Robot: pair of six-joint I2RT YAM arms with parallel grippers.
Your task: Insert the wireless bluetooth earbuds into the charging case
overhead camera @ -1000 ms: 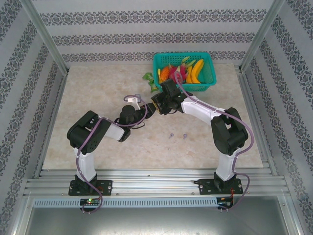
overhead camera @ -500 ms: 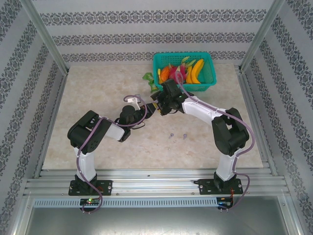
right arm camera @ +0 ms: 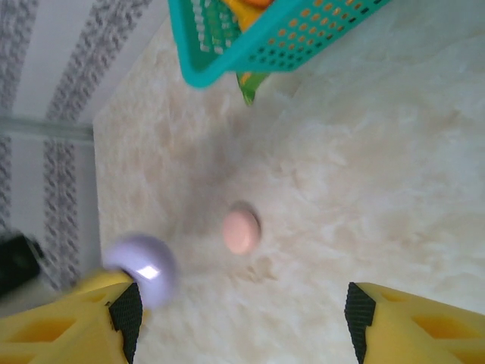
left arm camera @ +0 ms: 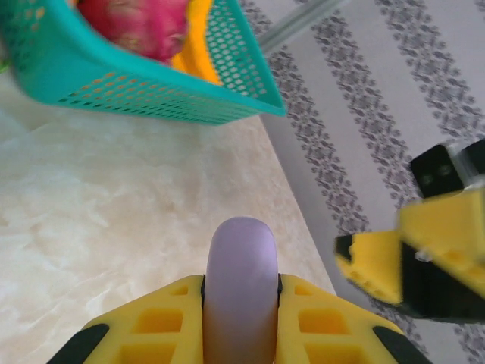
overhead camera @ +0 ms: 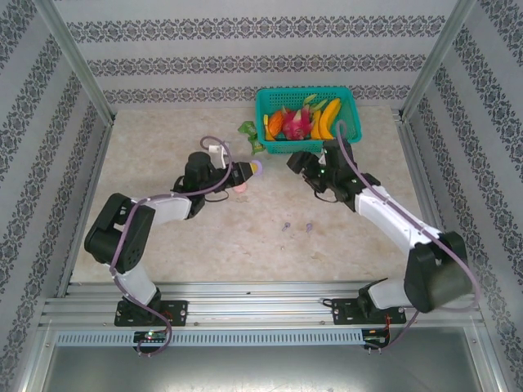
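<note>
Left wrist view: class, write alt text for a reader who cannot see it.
The left gripper has its yellow jaws shut on a purple case, seen edge-on, above a pale marbled table. A teal basket of fruit sits at upper left.

One teal perforated plastic basket. Two round smooth cases: one lilac case, one pale pink case. Two tiny purplish earbuds.

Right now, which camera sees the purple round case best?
The left wrist view: the purple case sits big and sharp, pinched edge-on in the left gripper. The right wrist view shows it round but blurry near the left edge. The top view shows it tiny.
</note>
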